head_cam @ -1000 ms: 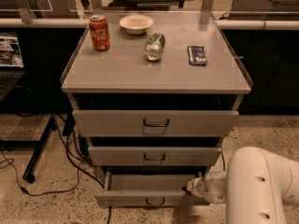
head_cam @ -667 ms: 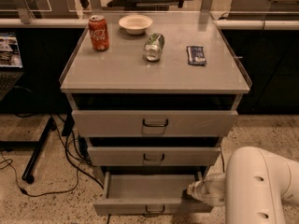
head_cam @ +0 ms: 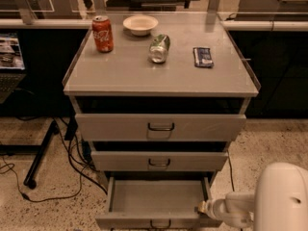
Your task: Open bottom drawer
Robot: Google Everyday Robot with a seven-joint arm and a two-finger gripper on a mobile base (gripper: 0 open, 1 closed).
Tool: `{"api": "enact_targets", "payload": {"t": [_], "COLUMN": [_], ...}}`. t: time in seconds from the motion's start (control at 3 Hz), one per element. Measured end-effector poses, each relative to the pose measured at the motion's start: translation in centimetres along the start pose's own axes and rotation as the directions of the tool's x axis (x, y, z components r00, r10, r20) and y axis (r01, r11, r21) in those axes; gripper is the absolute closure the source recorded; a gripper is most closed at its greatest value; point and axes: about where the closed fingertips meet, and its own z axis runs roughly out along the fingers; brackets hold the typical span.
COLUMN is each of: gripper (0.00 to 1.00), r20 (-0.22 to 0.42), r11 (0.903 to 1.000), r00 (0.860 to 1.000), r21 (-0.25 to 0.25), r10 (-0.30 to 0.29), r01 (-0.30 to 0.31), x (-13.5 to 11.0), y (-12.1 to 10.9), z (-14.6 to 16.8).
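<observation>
**Bottom drawer open, gripper at its right front corner**

The gripper (head_cam: 202,209) sits low at the bottom right of the view, at the end of a white arm (head_cam: 281,196) that reaches in from the right. It is right against the right front corner of the bottom drawer (head_cam: 156,196). It is shut; whether it has hold of anything cannot be told from here.

The bottom drawer lies directly left of the gripper. It is pulled well out of the cabinet, and its grey inside floor shows bare. Its small dark handle (head_cam: 160,224) is to the gripper's left and a little lower, at the middle of the drawer front, apart from the gripper.

Above and left of the gripper is the middle drawer (head_cam: 120,161), and higher again the top drawer (head_cam: 115,127); each shows a dark gap above its front.

Far above the gripper, on the cabinet top (head_cam: 125,76), a dark packet (head_cam: 203,57) lies almost straight over it. Left of the packet a can (head_cam: 159,48) lies on its side. Further left and back stand a white bowl (head_cam: 140,24) and an upright red can (head_cam: 102,33).

Well to the gripper's left, black cables (head_cam: 72,162) trail over the speckled floor beside a dark stand leg (head_cam: 41,153).
</observation>
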Motion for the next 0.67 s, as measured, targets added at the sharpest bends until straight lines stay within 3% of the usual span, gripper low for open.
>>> {"api": "enact_targets", "payload": {"t": [0.67], "gripper": [1.0], "r20": [0.033], "r11": [0.9994], "r00": [0.999], "r21": [-0.034], "r10": [0.006], "r01": [-0.005], "x": [0.06], "y": [-0.01], "z": [-0.53]}}
